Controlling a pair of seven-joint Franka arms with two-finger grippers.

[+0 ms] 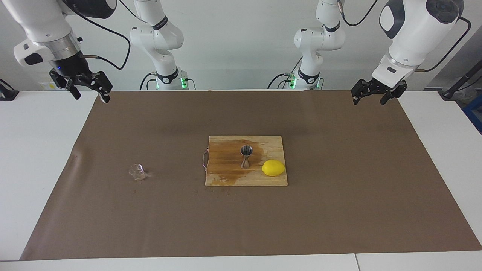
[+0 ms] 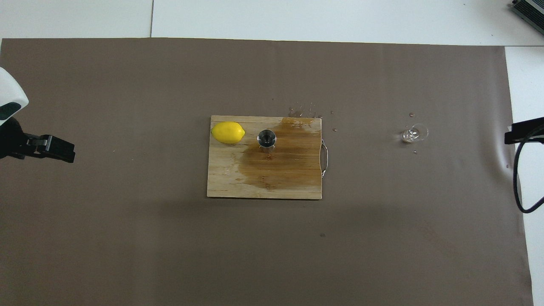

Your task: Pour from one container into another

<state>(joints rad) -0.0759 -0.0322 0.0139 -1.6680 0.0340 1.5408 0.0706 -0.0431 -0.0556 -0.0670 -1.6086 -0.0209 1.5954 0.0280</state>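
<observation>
The clear glass cup (image 1: 138, 172) (image 2: 414, 134) stands on the brown mat toward the right arm's end of the table. The steel jigger (image 1: 246, 156) (image 2: 266, 138) stands upright on a wooden cutting board (image 1: 226, 178) (image 2: 263, 189) at the middle. Both grippers hang high and empty, well apart from both things. My right gripper (image 1: 92, 98) (image 2: 523, 131) is open over the mat's edge at its own end. My left gripper (image 1: 369, 101) (image 2: 59, 148) is open over the mat's edge at its end.
A yellow lemon (image 1: 273, 168) (image 2: 228, 132) lies on the board beside the jigger, toward the left arm's end. A dark wet stain covers much of the board (image 2: 289, 157). Small drops lie on the mat (image 2: 304, 112) by the board and near the cup.
</observation>
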